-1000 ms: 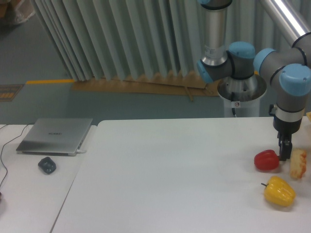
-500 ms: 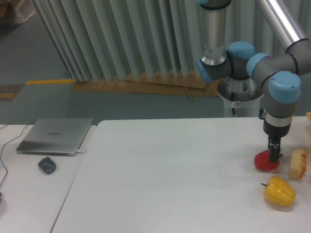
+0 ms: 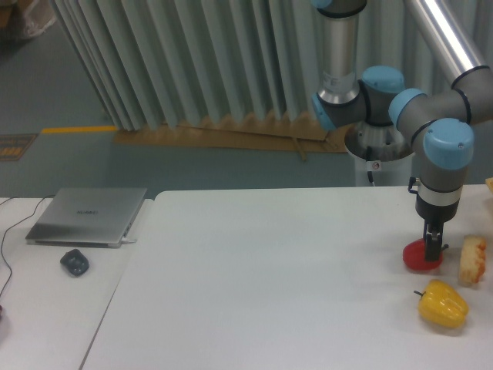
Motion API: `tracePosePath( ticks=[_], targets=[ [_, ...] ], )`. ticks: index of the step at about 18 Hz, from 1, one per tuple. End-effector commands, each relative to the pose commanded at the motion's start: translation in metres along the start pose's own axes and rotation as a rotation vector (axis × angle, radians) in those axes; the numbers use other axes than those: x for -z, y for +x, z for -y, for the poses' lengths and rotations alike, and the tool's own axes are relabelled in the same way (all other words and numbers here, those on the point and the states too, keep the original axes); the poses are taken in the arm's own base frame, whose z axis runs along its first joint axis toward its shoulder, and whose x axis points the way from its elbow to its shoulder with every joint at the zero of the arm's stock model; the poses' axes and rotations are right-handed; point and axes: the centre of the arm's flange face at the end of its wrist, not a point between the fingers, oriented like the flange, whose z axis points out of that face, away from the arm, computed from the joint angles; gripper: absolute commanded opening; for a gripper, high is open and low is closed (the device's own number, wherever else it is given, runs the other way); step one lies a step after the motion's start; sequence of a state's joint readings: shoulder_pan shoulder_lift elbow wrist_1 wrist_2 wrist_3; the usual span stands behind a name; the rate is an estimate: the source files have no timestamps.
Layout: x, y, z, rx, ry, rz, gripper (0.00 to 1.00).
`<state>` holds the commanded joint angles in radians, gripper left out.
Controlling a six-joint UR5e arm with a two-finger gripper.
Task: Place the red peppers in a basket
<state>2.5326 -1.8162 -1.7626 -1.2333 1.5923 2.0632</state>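
The red pepper [image 3: 414,257] sits on the white table [image 3: 269,293] near its right edge, glossy and rounded. My gripper [image 3: 433,250] points straight down at the pepper's right half, and its dark fingers cover part of the fruit. Seen edge-on, the fingers look like one narrow strip, so the gap between them does not show. I cannot tell whether they touch or hold the pepper. No basket shows in this view.
A yellow bell pepper [image 3: 443,304] lies just in front of the red one. A pale bread-like chunk [image 3: 472,261] with a red-orange edge lies to its right. A closed laptop [image 3: 88,216] and a dark mouse [image 3: 75,262] rest on the left table.
The gripper has moved left from beside the bread chunk to over the red pepper and come down slightly. The pepper and the other items have stayed in place.
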Motion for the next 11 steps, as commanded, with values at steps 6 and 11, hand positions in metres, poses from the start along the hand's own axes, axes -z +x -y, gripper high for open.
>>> tracePosePath(
  ticks=[6, 11],
  targets=[
    [-0.016, -0.008, 0.0, -0.005, 0.006, -0.019, 1.0],
    [-0.02, -0.007, 0.003, -0.01, 0.012, -0.028, 1.0]
  ],
)
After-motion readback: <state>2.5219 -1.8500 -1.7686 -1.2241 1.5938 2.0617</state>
